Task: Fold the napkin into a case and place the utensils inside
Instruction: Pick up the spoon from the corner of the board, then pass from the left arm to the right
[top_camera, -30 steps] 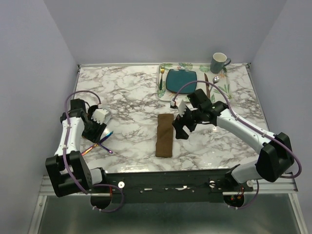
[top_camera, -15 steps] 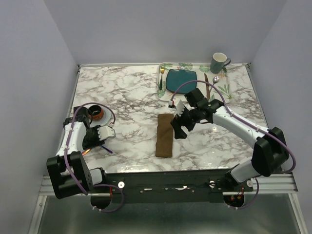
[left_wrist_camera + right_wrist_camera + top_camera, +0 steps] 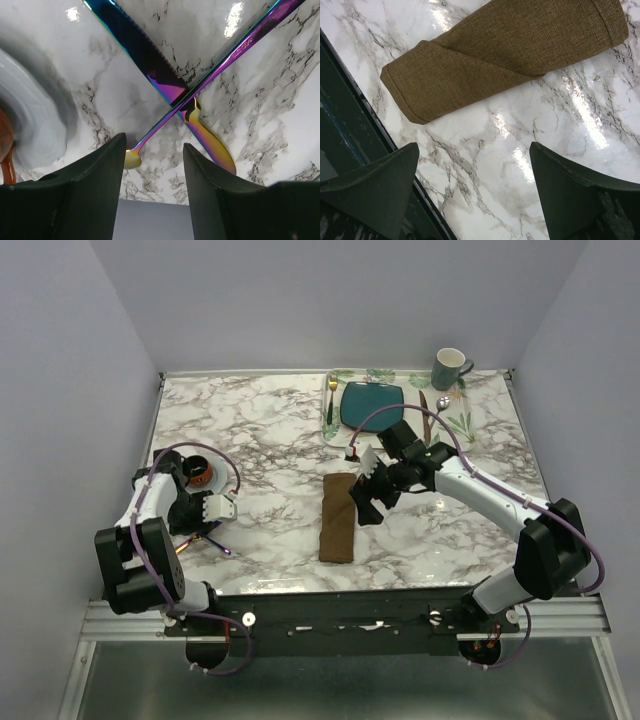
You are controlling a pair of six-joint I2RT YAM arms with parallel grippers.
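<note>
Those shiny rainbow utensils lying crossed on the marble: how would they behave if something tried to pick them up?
The utensils are probably stiff, since they look like slim polished metal. They are likely slippery too: they lie flat on the glossy marble table, leaving little edge to get under. Because they cross, lifting one may well drag or spin the other.

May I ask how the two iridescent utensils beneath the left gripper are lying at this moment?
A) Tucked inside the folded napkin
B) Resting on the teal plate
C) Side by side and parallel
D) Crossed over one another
D: the left wrist view shows the serrated knife and the slimmer purple piece forming an X on the marble below the open left gripper, well apart from the napkin.
</note>
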